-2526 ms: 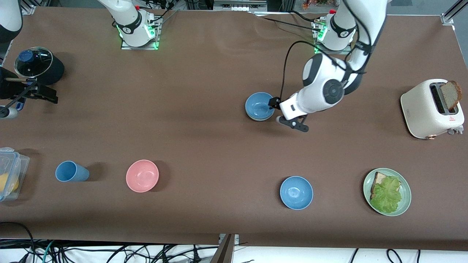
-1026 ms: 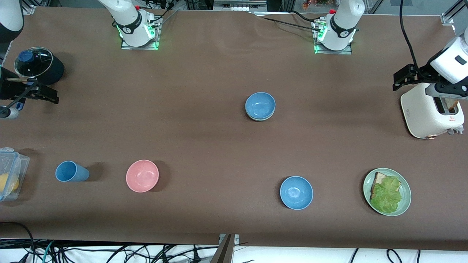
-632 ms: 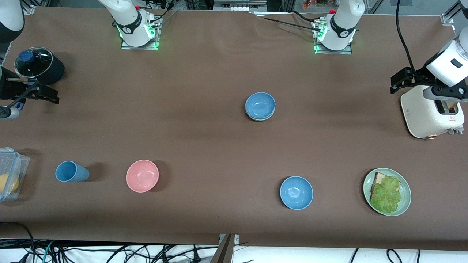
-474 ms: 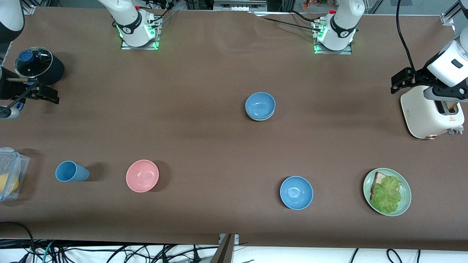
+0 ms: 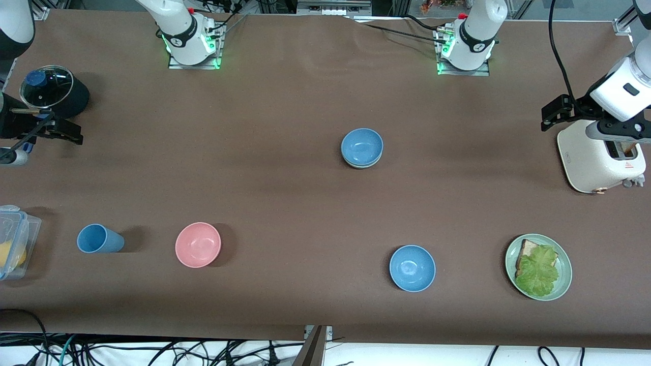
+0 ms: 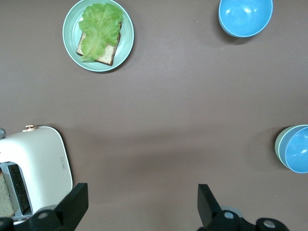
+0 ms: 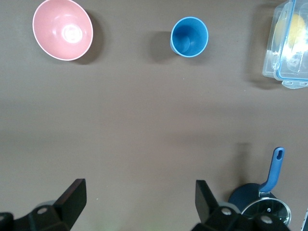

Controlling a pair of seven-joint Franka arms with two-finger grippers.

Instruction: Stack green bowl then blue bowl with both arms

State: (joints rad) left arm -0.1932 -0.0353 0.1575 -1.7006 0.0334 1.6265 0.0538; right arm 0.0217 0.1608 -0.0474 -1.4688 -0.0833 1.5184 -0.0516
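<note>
A blue bowl [image 5: 361,146] sits nested in the green bowl [image 5: 362,165] mid-table; only the green rim shows. The stack also shows in the left wrist view, blue bowl [image 6: 299,150] in green bowl [image 6: 278,146]. A second blue bowl [image 5: 412,268] stands nearer the front camera and shows in the left wrist view [image 6: 245,17]. My left gripper [image 5: 558,108] is open and empty, raised beside the toaster at the left arm's end; its wrist view [image 6: 140,206] shows bare table between the fingers. My right gripper [image 5: 61,131] is open and empty, raised by the pot at the right arm's end [image 7: 139,197].
A white toaster [image 5: 600,155] holds bread. A green plate [image 5: 563,274] bears bread and lettuce. A pink bowl [image 5: 198,244], a blue cup [image 5: 99,239] and a clear container [image 5: 15,239] stand toward the right arm's end, with a lidded pot [image 5: 51,91].
My left gripper left the stacked bowls and swung up to the toaster end, where it has since shifted only slightly. The right arm has not moved.
</note>
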